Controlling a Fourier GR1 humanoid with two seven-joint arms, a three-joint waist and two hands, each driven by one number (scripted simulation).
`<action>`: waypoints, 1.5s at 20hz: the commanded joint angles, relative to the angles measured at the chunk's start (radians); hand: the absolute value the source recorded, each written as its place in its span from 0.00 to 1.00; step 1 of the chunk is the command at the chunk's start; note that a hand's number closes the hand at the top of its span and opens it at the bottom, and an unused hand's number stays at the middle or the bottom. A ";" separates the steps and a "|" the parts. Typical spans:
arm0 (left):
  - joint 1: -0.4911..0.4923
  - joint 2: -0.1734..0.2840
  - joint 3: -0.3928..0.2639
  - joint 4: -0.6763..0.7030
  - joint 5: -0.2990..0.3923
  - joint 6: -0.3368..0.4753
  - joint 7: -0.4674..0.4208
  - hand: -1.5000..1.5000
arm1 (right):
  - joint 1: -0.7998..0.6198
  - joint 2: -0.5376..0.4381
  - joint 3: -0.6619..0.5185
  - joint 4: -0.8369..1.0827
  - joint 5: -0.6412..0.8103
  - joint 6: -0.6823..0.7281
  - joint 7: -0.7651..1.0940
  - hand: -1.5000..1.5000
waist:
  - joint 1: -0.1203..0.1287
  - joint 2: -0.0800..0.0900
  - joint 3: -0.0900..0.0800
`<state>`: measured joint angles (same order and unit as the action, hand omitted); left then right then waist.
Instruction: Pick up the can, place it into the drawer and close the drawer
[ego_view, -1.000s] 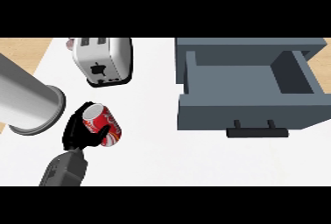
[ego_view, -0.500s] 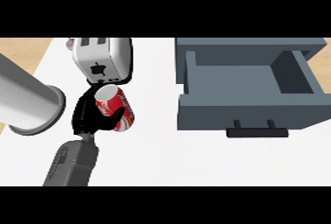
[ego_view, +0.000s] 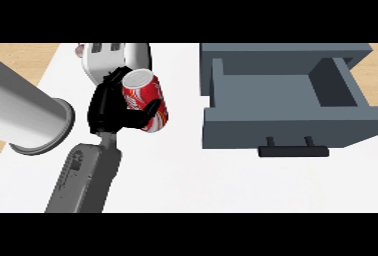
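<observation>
Change: the red can (ego_view: 145, 100) sits higher in the head view than a second ago, when it lay low beside the grey cylinder (ego_view: 29, 117); it now overlaps the white toaster (ego_view: 111, 57).
Hand: the hand (ego_view: 111, 107), entering at lower left, has its black fingers curled round the can.
Meaning: pick-up looks done; carry to the drawer is not yet made.
Can position: well left of the open grey drawer (ego_view: 284, 127), silver top up, tilted.
Drawer: pulled out, handle (ego_view: 293, 151) toward the viewer.
Hidden: the hand covers the can's left side; toaster partly blocked.
Unclear: which arm this is; the other hand does not show.
</observation>
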<state>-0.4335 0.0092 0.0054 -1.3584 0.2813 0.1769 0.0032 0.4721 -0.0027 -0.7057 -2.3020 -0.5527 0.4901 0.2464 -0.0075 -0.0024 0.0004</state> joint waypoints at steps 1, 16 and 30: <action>-0.061 -0.009 -0.043 -0.058 -0.027 0.085 0.082 1.00 | 0.037 0.003 -0.032 -0.018 -0.056 0.018 0.006 0.00 | -0.003 0.000 0.000; -0.414 -0.009 -0.118 0.110 -0.031 0.292 0.173 1.00 | -0.066 0.002 0.068 -0.022 0.035 -0.076 0.051 0.00 | -0.005 0.004 0.000; -0.709 -0.009 -0.125 0.426 0.065 0.344 0.134 1.00 | -0.061 0.002 0.059 0.016 0.072 -0.051 -0.001 0.00 | -0.011 0.005 0.000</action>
<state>-1.0926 0.0003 -0.1386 -1.0051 0.3316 0.5440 0.1446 0.4322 -0.0166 -0.6777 -2.2859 -0.5389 0.4610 0.2567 -0.0251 0.0024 0.0004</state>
